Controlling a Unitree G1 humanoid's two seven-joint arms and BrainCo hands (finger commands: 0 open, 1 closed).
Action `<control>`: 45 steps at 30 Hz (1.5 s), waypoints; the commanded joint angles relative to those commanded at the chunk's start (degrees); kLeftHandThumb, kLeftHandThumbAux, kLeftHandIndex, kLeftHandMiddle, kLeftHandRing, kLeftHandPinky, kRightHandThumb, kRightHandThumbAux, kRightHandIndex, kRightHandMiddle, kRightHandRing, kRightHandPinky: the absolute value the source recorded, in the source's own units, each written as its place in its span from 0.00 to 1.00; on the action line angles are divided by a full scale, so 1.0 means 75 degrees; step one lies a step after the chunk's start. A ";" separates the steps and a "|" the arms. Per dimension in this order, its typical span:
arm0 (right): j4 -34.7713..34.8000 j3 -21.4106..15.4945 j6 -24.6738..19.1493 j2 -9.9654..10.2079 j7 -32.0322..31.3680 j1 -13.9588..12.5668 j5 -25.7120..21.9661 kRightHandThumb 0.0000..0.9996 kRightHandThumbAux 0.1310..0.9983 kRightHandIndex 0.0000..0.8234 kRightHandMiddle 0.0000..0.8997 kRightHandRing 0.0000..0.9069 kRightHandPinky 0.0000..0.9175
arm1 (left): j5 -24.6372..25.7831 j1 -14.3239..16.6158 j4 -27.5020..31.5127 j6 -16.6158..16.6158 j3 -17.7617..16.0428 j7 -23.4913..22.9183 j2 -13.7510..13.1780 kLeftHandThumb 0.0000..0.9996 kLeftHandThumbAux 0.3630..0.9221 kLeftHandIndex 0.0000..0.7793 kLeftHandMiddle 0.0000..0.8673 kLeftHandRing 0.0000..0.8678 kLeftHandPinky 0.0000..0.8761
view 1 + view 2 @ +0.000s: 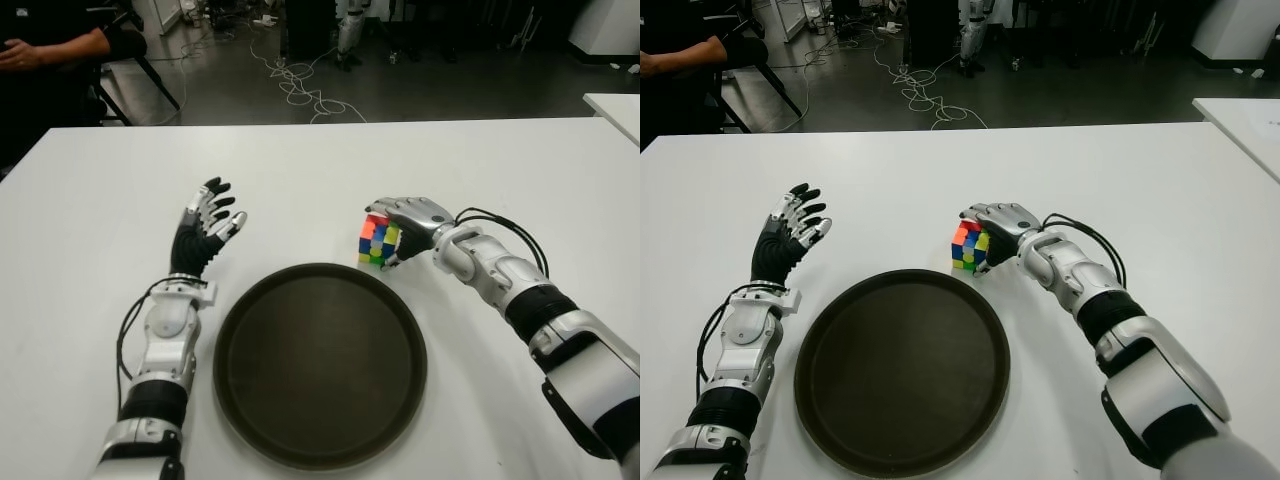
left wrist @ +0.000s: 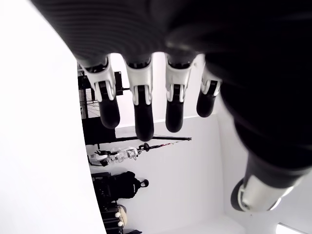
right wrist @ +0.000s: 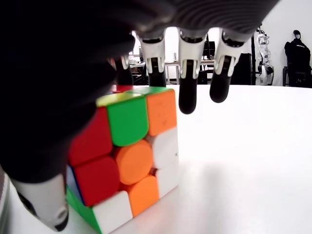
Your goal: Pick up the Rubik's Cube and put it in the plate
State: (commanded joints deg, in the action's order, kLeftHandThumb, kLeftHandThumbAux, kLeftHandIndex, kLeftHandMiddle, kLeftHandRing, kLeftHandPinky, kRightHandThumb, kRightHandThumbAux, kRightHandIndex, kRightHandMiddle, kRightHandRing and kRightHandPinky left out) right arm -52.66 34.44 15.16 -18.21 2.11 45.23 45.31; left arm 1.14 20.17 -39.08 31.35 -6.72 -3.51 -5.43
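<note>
We see a white surface (image 1: 90, 200) with a dark round plate (image 1: 320, 365) near its front edge. Our left robot hand (image 1: 208, 225) shows left of the plate, its fingers spread and holding nothing. Our right robot hand (image 1: 400, 232) is curled over the cube (image 1: 379, 241), which sits on the surface just behind the plate's right rim; the thumb touches its side.

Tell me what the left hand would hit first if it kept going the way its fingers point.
Probably nothing: the left hand, open beside the plate, points up and away over bare white table. The Rubik's Cube sits well off to its right.
</note>
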 joint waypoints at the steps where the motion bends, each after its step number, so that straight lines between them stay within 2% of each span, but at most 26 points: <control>1: -0.0003 0.0007 0.0006 -0.0005 0.0005 0.0001 0.0005 0.00 0.69 0.08 0.15 0.20 0.24 | -0.0005 0.0004 -0.0004 -0.0007 0.0003 0.0005 -0.0002 0.06 0.53 0.15 0.21 0.21 0.20; 8: -0.0039 0.0007 0.0084 -0.0011 0.0088 -0.0012 -0.0005 0.00 0.70 0.08 0.17 0.23 0.27 | -0.0043 0.0013 -0.0028 -0.0047 0.0023 0.0012 -0.0036 0.06 0.49 0.15 0.21 0.21 0.19; 14: -0.0064 -0.0008 0.0147 -0.0006 0.0139 -0.0009 -0.0019 0.00 0.70 0.08 0.18 0.24 0.29 | -0.0033 0.0038 -0.0113 0.0026 0.0019 -0.0022 -0.0052 0.07 0.50 0.15 0.20 0.21 0.19; 19: -0.0051 -0.0012 0.0080 0.0010 0.0038 0.0004 -0.0031 0.00 0.68 0.08 0.16 0.21 0.23 | -0.0015 0.0066 -0.0191 0.0079 0.0013 -0.0042 -0.0054 0.07 0.50 0.15 0.20 0.21 0.20; 30: -0.0085 0.0087 0.0099 0.0045 0.0066 0.0008 0.0050 0.00 0.68 0.07 0.12 0.16 0.20 | -0.0052 0.0078 -0.0237 0.0095 0.0022 -0.0025 -0.0076 0.07 0.48 0.14 0.19 0.21 0.20; 45: -0.0094 0.0175 0.0223 0.0072 0.0236 -0.0004 0.0056 0.00 0.71 0.09 0.15 0.20 0.23 | -0.0068 0.0089 -0.0261 0.0209 0.0029 -0.0013 -0.0069 0.05 0.47 0.15 0.20 0.21 0.20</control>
State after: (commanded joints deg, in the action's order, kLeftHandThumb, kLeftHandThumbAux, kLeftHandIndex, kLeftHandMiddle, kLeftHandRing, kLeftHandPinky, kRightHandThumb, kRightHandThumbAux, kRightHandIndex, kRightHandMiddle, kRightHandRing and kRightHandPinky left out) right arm -53.36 35.75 16.84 -17.67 3.88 45.20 45.73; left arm 0.63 20.84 -41.04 32.92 -6.51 -3.61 -5.95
